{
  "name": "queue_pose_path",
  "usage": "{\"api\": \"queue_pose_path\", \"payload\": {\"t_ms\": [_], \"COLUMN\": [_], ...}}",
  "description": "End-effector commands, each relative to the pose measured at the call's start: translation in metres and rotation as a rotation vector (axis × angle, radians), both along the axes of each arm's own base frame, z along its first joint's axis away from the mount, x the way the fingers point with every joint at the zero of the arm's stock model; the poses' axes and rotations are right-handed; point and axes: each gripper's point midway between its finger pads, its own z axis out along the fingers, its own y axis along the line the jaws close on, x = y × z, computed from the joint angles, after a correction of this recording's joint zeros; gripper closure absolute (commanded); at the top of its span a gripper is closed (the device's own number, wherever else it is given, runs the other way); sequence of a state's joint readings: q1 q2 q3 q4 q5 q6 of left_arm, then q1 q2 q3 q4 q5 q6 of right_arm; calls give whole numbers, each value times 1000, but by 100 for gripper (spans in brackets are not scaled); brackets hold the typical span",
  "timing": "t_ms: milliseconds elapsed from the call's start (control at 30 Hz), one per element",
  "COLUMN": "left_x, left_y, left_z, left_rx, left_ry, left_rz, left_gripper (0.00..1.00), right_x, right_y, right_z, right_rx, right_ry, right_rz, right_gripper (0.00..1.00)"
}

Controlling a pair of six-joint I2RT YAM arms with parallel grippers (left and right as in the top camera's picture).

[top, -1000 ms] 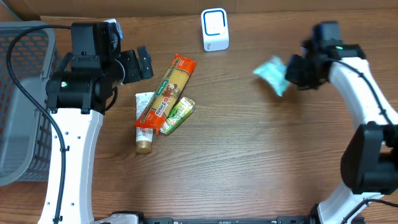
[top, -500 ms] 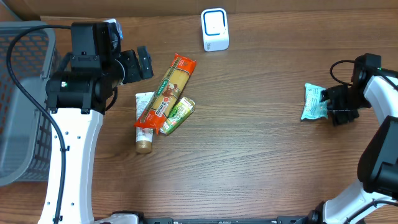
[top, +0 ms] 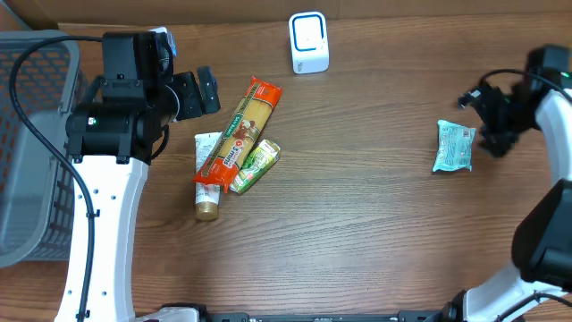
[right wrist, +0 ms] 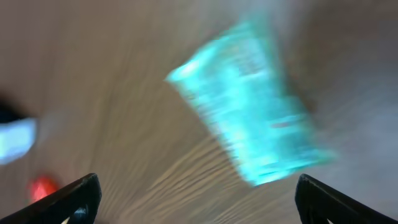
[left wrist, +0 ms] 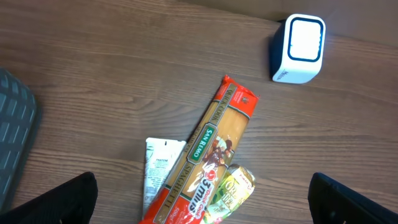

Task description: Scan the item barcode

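Overhead: teal packet [top: 453,147] lies flat on the wood table [top: 357,233] at 3 o'clock, near the right edge. The right gripper [top: 478,125] is just beside it on its 2 o'clock side, jaws spread wide and holding nothing. I can't tell whether a fingertip grazes the wrapper. Scanner [top: 309,42] stands at 12 o'clock near the far edge, well apart from the packet, with bare wood between them. The centre and the whole 4-to-7 o'clock span are open tabletop. The 9 o'clock edge is taken by the grey basket [top: 27,143], partly under the left arm. Left gripper [top: 210,89] hangs at 10 o'clock, jaws fully apart and empty. At its 5 o'clock sits a cluster: pasta pack [top: 239,130] lying diagonally over a white tube [top: 207,174] and touching a green-yellow pouch [top: 256,165]. A brown strip runs behind the table's far edge. Left wrist view adds the pasta pack [left wrist: 211,149] label, the scanner [left wrist: 298,48] window facing up and a basket [left wrist: 15,137] corner at 9 o'clock, with left gripper [left wrist: 199,205] fingertips at both lower corners. Right wrist view is motion-blurred: packet [right wrist: 255,106] at 1 o'clock, right gripper [right wrist: 199,205] fingers wide at the lower corners, and smudges at 8 o'clock too blurred to name.
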State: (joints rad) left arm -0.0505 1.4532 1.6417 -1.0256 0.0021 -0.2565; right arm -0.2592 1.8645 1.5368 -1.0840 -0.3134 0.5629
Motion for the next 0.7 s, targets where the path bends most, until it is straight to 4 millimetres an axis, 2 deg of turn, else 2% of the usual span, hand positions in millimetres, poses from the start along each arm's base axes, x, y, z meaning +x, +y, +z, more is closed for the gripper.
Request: {"api": "queue_pose_path", "payload": {"t_ms": [0, 167, 233, 300, 400, 433, 600, 667], "left_x": [1, 1, 1, 1, 1, 1, 1, 1], "left_y": [1, 1, 1, 1, 1, 1, 1, 1], "left_z": [4, 4, 4, 4, 4, 4, 4, 4], "left_rx": [0, 0, 0, 0, 0, 0, 0, 0], "left_ry": [-10, -10, -10, -10, -10, -10, -10, -10], "left_rz": [16, 16, 16, 16, 16, 16, 16, 16], "left_gripper": [0, 0, 0, 0, 0, 0, 0, 1], "right_x": [18, 25, 25, 22, 12, 7, -14, -25], "right_y": [75, 165, 202, 230, 273, 293, 355, 380], "right_z": [41, 42, 38, 29, 13, 6, -25, -46], "right_rx": [74, 106, 95, 75, 72, 83, 100, 97], "right_ry": [-166, -213, -217, -207, -184, -175, -164, -148], "right_rz": [237, 386, 414, 423, 455, 478, 590, 608], "right_gripper": [0, 0, 0, 0, 2, 4, 15, 20]}}
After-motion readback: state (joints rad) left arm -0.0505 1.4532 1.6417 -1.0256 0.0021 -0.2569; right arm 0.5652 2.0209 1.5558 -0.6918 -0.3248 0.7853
